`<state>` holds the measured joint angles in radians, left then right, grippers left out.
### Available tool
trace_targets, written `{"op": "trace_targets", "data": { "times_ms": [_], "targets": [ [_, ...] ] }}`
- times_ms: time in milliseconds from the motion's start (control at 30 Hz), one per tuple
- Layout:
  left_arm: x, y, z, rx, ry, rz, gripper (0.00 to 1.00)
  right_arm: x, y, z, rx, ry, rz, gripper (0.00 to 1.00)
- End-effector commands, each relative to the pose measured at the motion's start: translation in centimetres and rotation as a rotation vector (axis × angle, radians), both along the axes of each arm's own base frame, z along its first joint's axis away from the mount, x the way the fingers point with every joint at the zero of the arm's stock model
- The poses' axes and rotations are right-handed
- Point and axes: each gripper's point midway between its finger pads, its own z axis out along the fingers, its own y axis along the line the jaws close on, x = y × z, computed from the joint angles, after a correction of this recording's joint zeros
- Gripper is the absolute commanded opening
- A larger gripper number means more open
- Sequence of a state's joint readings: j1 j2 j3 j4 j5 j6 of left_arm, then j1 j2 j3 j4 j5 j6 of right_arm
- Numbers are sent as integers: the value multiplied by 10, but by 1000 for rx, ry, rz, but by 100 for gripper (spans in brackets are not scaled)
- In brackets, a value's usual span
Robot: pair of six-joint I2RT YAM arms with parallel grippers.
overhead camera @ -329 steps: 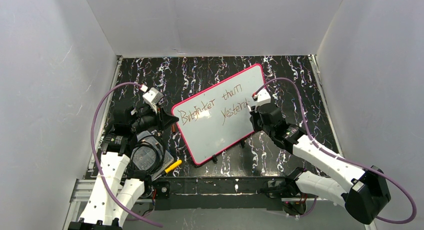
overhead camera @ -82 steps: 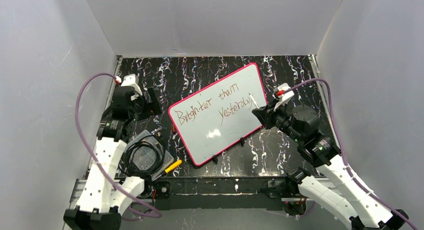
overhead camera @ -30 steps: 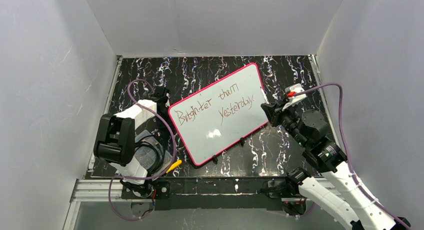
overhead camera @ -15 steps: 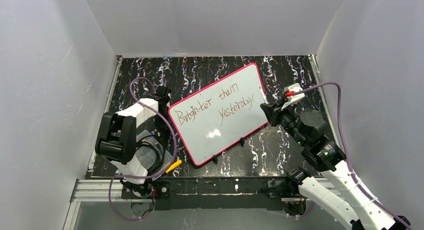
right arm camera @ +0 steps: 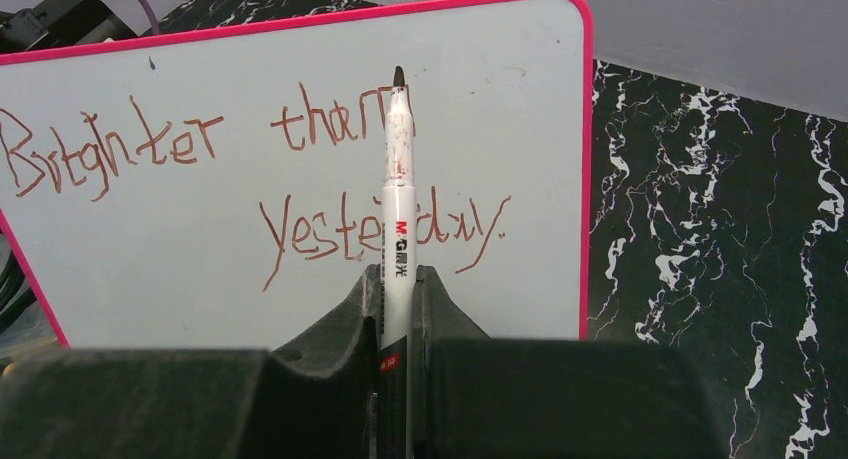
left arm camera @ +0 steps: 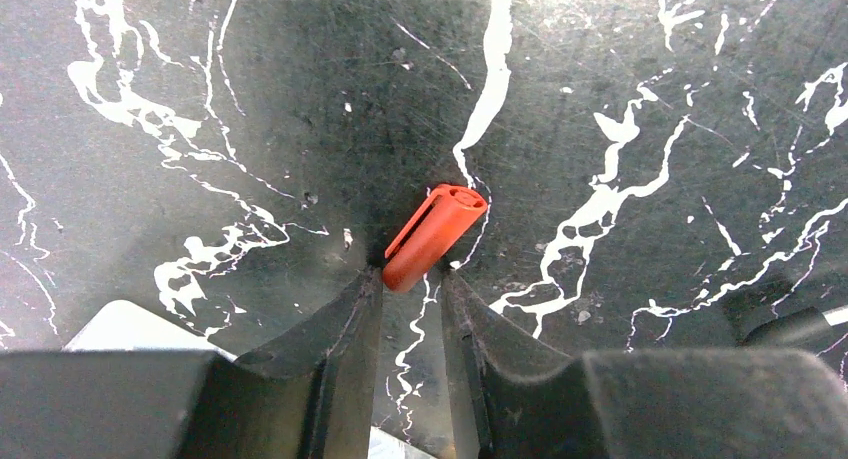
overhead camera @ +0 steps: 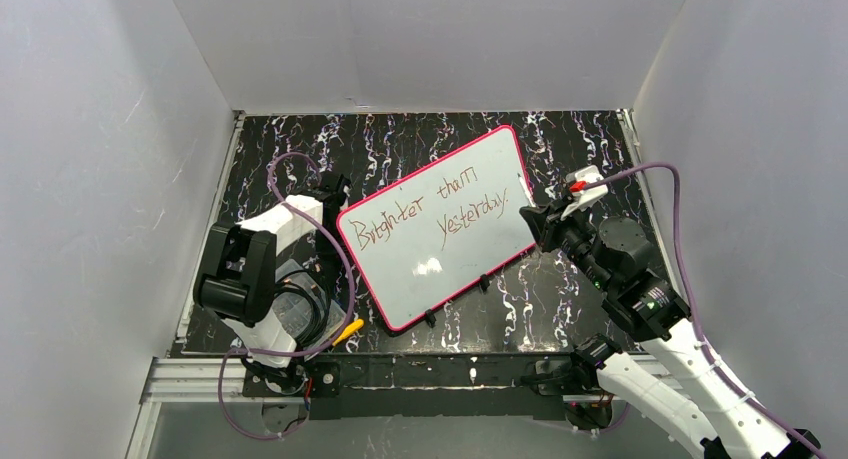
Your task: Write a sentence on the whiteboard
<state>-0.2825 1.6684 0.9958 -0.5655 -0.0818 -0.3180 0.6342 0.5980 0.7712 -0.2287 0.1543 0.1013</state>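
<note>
Whiteboard (overhead camera: pixel 435 224): face glossy, smooth, white; glare patch toward 7 o'clock of face. Frame pink-red, smooth, looks plastic.
Desk (left arm camera: pixel 200 99): black marble-pattern top, dull sheen, fine scratches and scuffs throughout.
Cap (left arm camera: pixel 433 236) at 12 o'clock of left hand (left arm camera: pixel 412 279): orange plastic, smooth, slight sheen.
Marker (right arm camera: pixel 397 179) held in right hand (right arm camera: pixel 397 279): white plastic barrel, ink-smeared near tip.
Fingers (left arm camera: pixel 340 319) of both hands: black plastic, matt.
Arm shells (overhead camera: pixel 720 389): white plastic, smooth.
</note>
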Motion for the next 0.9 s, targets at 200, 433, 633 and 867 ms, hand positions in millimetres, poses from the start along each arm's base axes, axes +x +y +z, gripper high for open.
{"op": "trace_targets", "data": {
  "times_ms": [200,433,633,867],
  "targets": [
    [-2,-1,0,23,29,-33,32,6,2,11,30,-31,-8,1],
    [7,3,2,58,22,-45,33,5,1,12,29,-31,-11,1],
    [12,2,4,57,12,-56,34,5,2,12,28,-30,-8,1],
    [6,-12,-1,-14,30,-94,28,6,2,10,26,-28,-11,1]
  ]
}}
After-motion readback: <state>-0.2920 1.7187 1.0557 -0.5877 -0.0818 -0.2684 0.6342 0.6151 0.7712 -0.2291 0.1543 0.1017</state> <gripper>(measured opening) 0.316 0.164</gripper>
